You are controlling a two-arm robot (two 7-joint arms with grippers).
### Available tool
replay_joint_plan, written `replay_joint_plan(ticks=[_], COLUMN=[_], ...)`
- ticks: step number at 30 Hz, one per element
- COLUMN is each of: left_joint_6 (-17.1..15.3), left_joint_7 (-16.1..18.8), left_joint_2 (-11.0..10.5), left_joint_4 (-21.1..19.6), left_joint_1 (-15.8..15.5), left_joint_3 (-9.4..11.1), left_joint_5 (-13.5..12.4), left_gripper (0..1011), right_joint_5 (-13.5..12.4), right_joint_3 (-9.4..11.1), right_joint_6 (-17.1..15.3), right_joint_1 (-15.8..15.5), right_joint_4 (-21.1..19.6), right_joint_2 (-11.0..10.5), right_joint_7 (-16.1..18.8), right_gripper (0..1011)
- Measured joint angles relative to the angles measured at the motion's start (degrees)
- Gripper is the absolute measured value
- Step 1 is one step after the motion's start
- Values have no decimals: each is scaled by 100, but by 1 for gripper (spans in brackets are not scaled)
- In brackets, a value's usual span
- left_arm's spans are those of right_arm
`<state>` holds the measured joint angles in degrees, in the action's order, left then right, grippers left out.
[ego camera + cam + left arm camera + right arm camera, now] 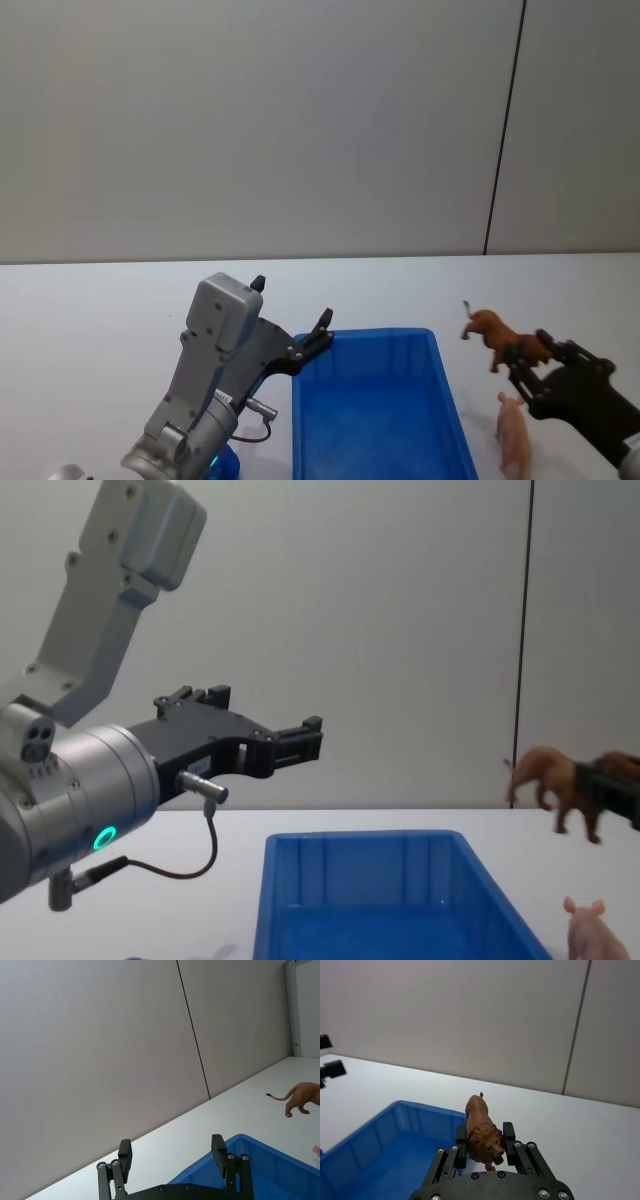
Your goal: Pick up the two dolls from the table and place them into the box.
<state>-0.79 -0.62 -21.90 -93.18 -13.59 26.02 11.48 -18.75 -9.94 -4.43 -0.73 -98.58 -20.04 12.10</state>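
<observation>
The right hand (485, 1136) grips the brown doll (479, 1116) by its maned head, in the air just beside the right wall of the box (380, 336) — the pink doll (514, 436) stands on the surface (90, 310) below, near that wall. The right wrist view shows fingers (509, 1136) pressing both sides of the head. The chest view shows the doll above the rim, and the left hand (300, 742) spread open by the box's far left corner.

Inside the box (380, 334): bare blue floor, open from above across the middle. Over its 10 o'clock corner, the left gripper (292, 300), fingers spread — crowds entry there. Off the rim at 2 o'clock, the right gripper (528, 350) clamped on the brown doll (488, 326). At 4 o'clock, just beside the right wall, the pink doll (515, 435) — narrows that side. Bare table (420, 290) beyond, at 12 o'clock.
</observation>
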Motion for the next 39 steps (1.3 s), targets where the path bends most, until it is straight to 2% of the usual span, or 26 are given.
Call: replay_joint_plan(ticks=[4,12,21,23,24,29,33,39], left_joint_6=[0,0,0,0,0,0,0,0], left_joint_7=[0,0,0,0,0,0,0,0], left_joint_2=[0,0,0,0,0,0,0,0], left_joint_4=[0,0,0,0,0,0,0,0], left_joint_1=[0,0,0,0,0,0,0,0], left_joint_3=[0,0,0,0,0,0,0,0], left_joint_5=[0,0,0,0,0,0,0,0], left_gripper=[1002,1002,1001,1002,1002,1002,1002,1002], right_joint_5=[-18,4,79,84,94,128,144,159], right_joint_3=[-66,-272,-407,-413,-424,-437,-433,-385], right_joint_6=[0,-78,-118,-119,-122,-128,-133,-165], right_joint_1=[137,518,807,822,850,885,872,711], right_joint_4=[64,473,890,913,961,1038,1038,863], right_joint_2=[93,397,617,627,650,676,666,574], right_joint_7=[255,777,996,999,999,924,816,478], right_gripper=[412,415,675,731,794,932,1001,1001])
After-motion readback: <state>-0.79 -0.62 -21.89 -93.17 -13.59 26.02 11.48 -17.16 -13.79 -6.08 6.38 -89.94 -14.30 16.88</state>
